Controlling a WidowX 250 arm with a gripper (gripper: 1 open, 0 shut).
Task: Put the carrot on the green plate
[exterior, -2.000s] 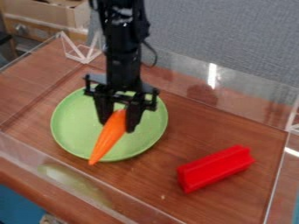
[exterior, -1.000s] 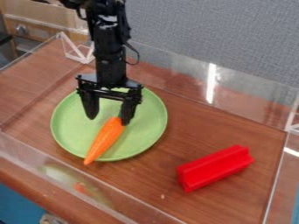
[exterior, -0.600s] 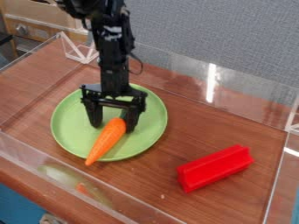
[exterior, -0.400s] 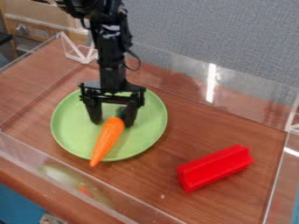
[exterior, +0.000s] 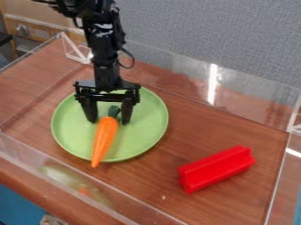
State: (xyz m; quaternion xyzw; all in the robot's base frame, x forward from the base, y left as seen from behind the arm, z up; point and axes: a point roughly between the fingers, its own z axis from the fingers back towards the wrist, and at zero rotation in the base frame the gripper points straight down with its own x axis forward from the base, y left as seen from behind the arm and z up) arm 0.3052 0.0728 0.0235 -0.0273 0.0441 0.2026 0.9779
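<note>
table point(exterior: 212, 119): glossy wood | green plate point(exterior: 73, 123): smooth plastic | walls point(exterior: 253, 88): clear plastic

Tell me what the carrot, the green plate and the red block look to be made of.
Carrot: probably moulded plastic, plain matte orange with no natural texture.
Green plate: seemingly plastic, an even lime colour with a soft sheen and a shallow raised rim.
Red block: likely plastic too, glossy, with ridges along its top; foam or rubber cannot be ruled out.
</note>
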